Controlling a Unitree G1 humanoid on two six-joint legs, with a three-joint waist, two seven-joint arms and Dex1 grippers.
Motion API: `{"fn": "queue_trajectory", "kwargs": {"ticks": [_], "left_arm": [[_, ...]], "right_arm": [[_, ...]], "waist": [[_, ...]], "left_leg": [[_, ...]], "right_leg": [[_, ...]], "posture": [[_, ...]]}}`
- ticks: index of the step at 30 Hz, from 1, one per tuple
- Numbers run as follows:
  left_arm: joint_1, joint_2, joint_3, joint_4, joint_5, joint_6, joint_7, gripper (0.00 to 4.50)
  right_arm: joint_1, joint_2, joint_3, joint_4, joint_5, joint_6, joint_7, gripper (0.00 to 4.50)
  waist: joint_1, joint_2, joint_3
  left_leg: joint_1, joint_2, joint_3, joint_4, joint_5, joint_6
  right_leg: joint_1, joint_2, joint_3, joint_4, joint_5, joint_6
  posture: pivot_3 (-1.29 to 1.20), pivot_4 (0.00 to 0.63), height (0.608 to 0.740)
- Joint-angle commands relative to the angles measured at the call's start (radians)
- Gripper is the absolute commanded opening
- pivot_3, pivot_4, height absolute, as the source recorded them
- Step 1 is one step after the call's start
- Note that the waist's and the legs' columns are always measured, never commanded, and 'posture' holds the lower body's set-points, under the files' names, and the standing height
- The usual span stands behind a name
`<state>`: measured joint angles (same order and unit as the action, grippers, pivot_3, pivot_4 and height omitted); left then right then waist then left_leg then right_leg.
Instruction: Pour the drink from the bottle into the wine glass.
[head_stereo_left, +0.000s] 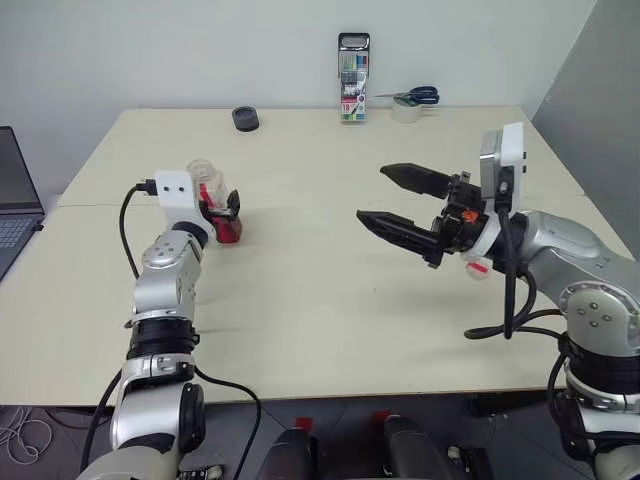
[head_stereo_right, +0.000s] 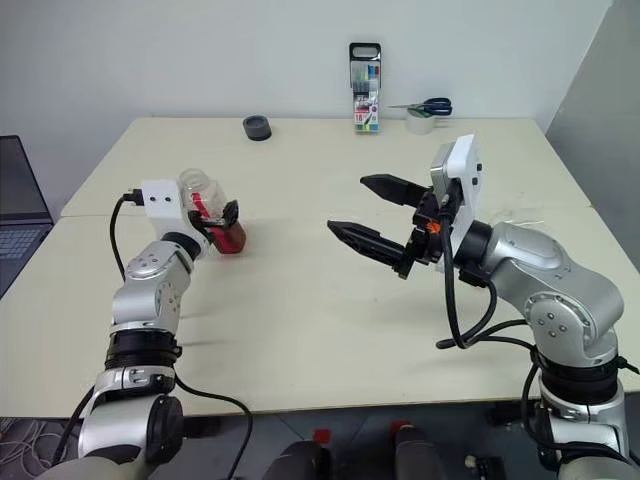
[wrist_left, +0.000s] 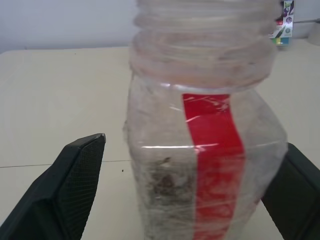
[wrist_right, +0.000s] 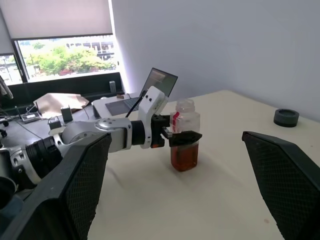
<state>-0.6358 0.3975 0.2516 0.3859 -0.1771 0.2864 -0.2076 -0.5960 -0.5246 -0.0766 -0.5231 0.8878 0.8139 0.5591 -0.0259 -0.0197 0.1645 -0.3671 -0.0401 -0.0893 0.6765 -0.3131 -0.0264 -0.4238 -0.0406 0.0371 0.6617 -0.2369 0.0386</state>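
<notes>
The bottle (head_stereo_left: 212, 198) stands upright and uncapped on the left half of the table, a red strip (wrist_left: 212, 150) down its side. The amber drink (wrist_right: 184, 156) fills its lower part. My left gripper (head_stereo_left: 226, 210) is open, one black finger on each side of the bottle's body; the left wrist view shows a gap between one finger (wrist_left: 75, 175) and the plastic. Over the table's right half my right gripper (head_stereo_left: 374, 192) hangs open with nothing between its fingers, pointing left toward the bottle. The wine glass is mostly hidden behind it.
At the table's (head_stereo_left: 320, 300) far edge sit a black round cap (head_stereo_left: 245, 118), a case of marker pens (head_stereo_left: 353, 78), and scissors (head_stereo_left: 415, 96) on a tape roll (head_stereo_left: 405, 112). A laptop (head_stereo_left: 15, 205) lies off the left edge.
</notes>
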Motion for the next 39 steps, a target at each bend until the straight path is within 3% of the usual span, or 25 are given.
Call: {"fn": "queue_trajectory", "kwargs": {"ticks": [1, 8, 14, 21, 30, 33, 39], "left_arm": [[0.032, 0.01, 0.01, -0.1, -0.009, 0.024, 0.007, 4.47], [0.211, 0.019, -0.002, -0.318, -0.038, 0.179, -0.026, 4.47], [0.394, 0.131, -0.026, -0.524, -0.079, 0.311, -0.169, 4.47], [0.362, 0.251, -0.147, -0.722, -0.159, 0.301, -0.423, 4.47], [0.191, 0.244, -0.244, -0.745, -0.295, 0.295, -0.64, 4.47], [0.178, 0.256, -0.269, -0.736, -0.318, 0.302, -0.704, 4.47], [0.148, 0.256, -0.279, -0.69, -0.32, 0.294, -0.752, 4.47]], "right_arm": [[0.035, 0.018, -0.017, -0.039, 0.012, -0.017, -0.032, 4.5], [0.203, 0.064, -0.053, -0.094, 0.009, -0.019, -0.151, 4.5], [0.357, 0.071, -0.088, -0.155, -0.005, -0.029, -0.233, 4.5], [0.473, 0.061, -0.08, -0.097, -0.151, 0.006, -0.393, 4.5], [0.258, 0.293, -0.272, 0.161, -0.067, 0.038, -0.66, 4.5], [0.131, 0.404, -0.403, 0.293, 0.045, 0.015, -0.801, 4.5], [0.001, 0.487, -0.562, 0.492, 0.175, -0.059, -0.951, 4.5]], "waist": [[0.0, 0.0, 0.0], [0.0, 0.0, 0.0], [-0.001, 0.0, 0.0], [0.01, -0.001, 0.0], [-0.01, 0.001, 0.0], [-0.011, 0.001, 0.0], [-0.004, 0.002, 0.001]], "left_leg": [[0.0, 0.0, 0.0, 0.0, 0.0, 0.0], [0.0, 0.001, -0.001, 0.0, 0.0, 0.0], [0.001, 0.001, -0.001, -0.001, 0.0, 0.0], [0.002, -0.001, -0.003, 0.0, -0.002, 0.003], [0.004, 0.001, 0.005, -0.002, -0.002, 0.003], [0.004, 0.002, 0.005, -0.004, -0.002, 0.003], [0.004, 0.001, 0.005, -0.004, -0.002, 0.004]], "right_leg": [[0.0, 0.0, 0.0, 0.0, 0.0, 0.0], [0.0, 0.0, 0.001, 0.0, 0.0, 0.0], [0.0, 0.0, 0.001, 0.0, 0.0, 0.0], [0.004, 0.002, 0.0, -0.001, 0.0, 0.0], [0.002, 0.005, 0.003, 0.0, 0.0, 0.0], [0.001, 0.005, 0.003, 0.0, 0.0, -0.001], [0.001, 0.005, 0.002, 0.0, 0.0, -0.001]], "posture": [[0.0, 0.15, 0.74], [0.0, 0.15, 0.74], [0.0, 0.15, 0.74], [0.0, 0.15, 0.74], [0.0, 0.15, 0.74], [0.0, 0.15, 0.74], [0.0, 0.15, 0.74]]}}
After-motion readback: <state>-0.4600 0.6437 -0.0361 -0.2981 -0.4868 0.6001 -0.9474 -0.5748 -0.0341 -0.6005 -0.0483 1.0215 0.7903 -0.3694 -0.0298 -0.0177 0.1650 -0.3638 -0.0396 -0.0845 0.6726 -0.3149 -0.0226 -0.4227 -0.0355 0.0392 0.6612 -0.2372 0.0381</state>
